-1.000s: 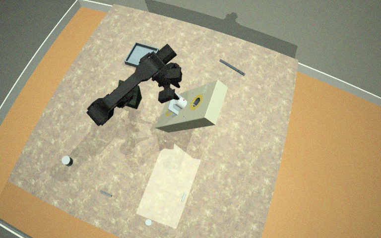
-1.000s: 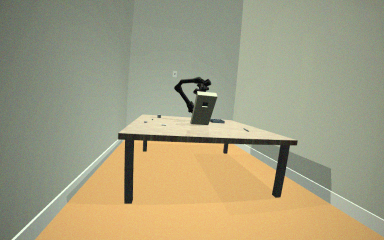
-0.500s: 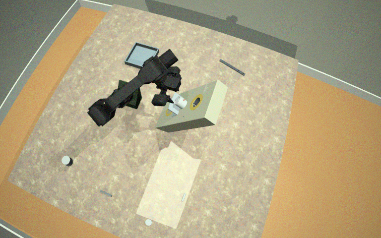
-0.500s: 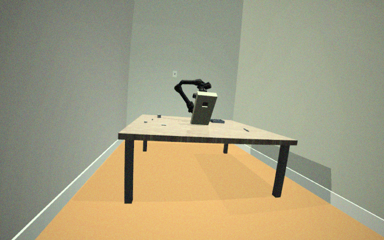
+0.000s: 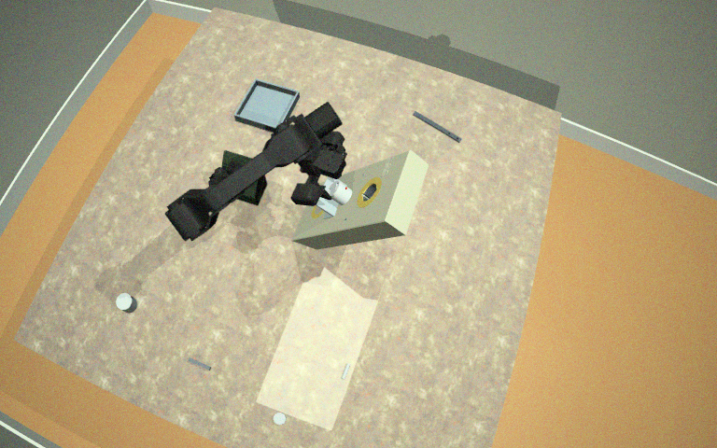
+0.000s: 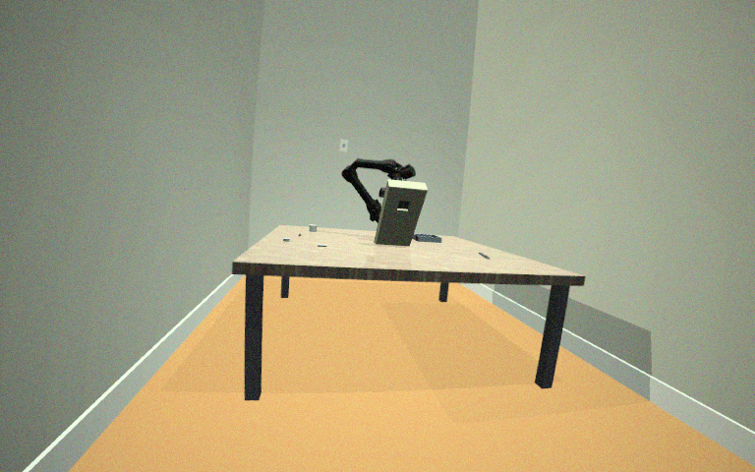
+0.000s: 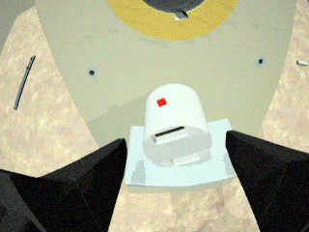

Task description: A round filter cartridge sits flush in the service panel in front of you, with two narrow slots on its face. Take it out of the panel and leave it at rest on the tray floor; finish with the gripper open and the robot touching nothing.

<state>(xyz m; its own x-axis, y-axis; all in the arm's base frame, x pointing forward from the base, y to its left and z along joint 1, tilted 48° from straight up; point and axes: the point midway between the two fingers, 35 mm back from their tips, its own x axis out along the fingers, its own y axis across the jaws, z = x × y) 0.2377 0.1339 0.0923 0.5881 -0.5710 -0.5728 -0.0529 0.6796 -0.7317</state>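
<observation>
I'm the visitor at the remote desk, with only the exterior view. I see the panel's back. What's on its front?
Observer: A white cylinder with two slots in its end sticks out in front of the panel.
Visitor: Is the tool gripping it?
Observer: No. The tool is open, with gaps visible on both sides of the cylinder.
Visitor: And inside that low tray?
Observer: From the top, the tray shows a pale floor with no cylinder on it.
</observation>
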